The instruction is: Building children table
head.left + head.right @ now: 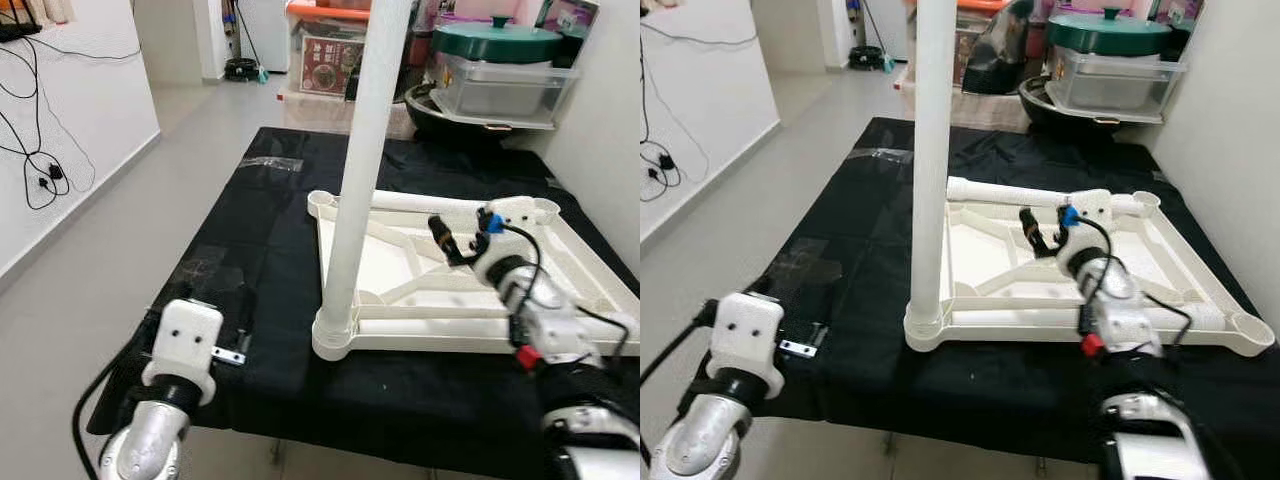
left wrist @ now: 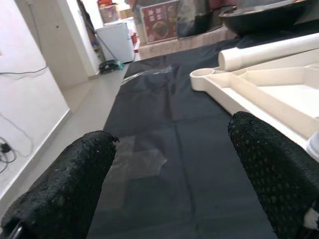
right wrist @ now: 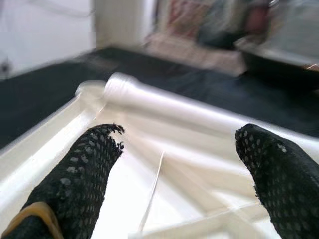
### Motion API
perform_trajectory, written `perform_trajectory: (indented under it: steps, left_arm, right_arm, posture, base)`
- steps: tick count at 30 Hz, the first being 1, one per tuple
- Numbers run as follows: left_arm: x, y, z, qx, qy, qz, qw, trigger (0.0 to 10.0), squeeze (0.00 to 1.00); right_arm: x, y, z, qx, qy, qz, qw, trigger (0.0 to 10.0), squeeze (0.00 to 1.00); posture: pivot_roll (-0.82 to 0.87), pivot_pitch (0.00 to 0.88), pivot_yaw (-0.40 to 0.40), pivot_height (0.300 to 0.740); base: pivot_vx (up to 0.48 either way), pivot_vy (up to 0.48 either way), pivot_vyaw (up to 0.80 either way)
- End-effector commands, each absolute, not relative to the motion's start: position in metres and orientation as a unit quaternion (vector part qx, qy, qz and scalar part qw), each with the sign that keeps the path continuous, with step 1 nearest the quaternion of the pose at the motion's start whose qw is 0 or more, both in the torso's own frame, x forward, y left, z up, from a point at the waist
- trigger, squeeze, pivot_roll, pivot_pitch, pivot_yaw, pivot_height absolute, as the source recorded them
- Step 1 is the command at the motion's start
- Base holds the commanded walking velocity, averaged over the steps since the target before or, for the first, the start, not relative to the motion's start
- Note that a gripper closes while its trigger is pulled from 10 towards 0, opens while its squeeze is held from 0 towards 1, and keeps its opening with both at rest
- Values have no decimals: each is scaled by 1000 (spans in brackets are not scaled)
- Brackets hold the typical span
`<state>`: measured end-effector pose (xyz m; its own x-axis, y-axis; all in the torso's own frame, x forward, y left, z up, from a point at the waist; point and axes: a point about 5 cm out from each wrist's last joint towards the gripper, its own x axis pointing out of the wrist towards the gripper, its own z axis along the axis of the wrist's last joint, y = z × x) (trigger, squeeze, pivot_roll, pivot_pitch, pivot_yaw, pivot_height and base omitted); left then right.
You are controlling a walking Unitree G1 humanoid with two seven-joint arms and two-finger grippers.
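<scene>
Upturned white tabletop (image 1: 590, 270) with one leg (image 1: 365, 150) upright in its corner socket, another leg (image 1: 1010, 192) lying inside, right hand (image 1: 462, 238) spread wide above it, left hand (image 2: 169, 169) likewise apart.

The left arm (image 1: 150, 430) is a silver cylinder with a black collar, capped by a white rounded block bearing two dark screw holes; a black cable loops off its side at the lower left of the frame. The left gripper (image 2: 174, 194) has two thick black fingers with a dimpled, rubbery texture. The right arm (image 1: 545, 320) is silver and white, with black cables, a red connector and a blue fitting. The right gripper (image 3: 179, 174) has matching black dotted fingers.
</scene>
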<state>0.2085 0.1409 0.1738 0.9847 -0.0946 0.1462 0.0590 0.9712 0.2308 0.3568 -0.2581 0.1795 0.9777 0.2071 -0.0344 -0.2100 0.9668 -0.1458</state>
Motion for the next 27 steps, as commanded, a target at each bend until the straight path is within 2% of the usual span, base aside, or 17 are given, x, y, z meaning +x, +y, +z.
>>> perform_trajectory:
  steps: [1, 6, 9, 14, 18, 22, 24, 26, 27]
  left_arm:
    - [208, 140, 170, 119, -73, -42, 989, 10000, 0]
    - [208, 140, 169, 117, -71, -46, 990, 10000, 0]
    - [205, 138, 167, 116, -68, -54, 989, 10000, 0]
    - [200, 133, 160, 106, -53, -86, 989, 10000, 0]
    - [197, 130, 156, 102, -46, -107, 988, 10000, 0]
    - [192, 124, 150, 99, -34, -137, 985, 10000, 0]
    - [187, 118, 145, 94, -22, -163, 982, 10000, 0]
    - [186, 116, 143, 90, -16, -172, 981, 10000, 0]
    - [184, 113, 140, 86, -12, -186, 979, 10000, 0]
  right_arm:
    - [356, -259, 176, -83, 21, 122, 989, 10000, 0]
    - [352, -274, 173, -83, 35, 137, 986, 10000, 0]
    - [336, -298, 167, -68, 78, 209, 972, 10000, 0]
    - [323, -316, 170, -44, 103, 265, 958, 10000, 0]
    - [320, -319, 170, -32, 106, 284, 953, 10000, 0]
    - [311, -318, 171, -14, 107, 343, 933, 10000, 0]
    - [302, -311, 175, 3, 92, 412, 907, 10000, 0]
    - [299, -308, 176, 6, 84, 434, 897, 10000, 0]
    - [296, -302, 178, 10, 77, 462, 883, 10000, 0]
  posture:
    - [143, 84, -65, 740]
    - [140, 85, -61, 740]
    - [136, 84, -59, 740]
    - [133, 81, -56, 740]
    - [132, 79, -53, 740]
    - [129, 77, -54, 740]
    - [127, 74, -49, 740]
    - [127, 74, -49, 740]
    - [120, 73, -45, 740]
  base:
    - [0, 0, 0]
    - [0, 0, 0]
    - [0, 0, 0]
    - [0, 0, 0]
    - [0, 0, 0]
    - [0, 0, 0]
    - [0, 0, 0]
    - [0, 0, 0]
    - [0, 0, 0]
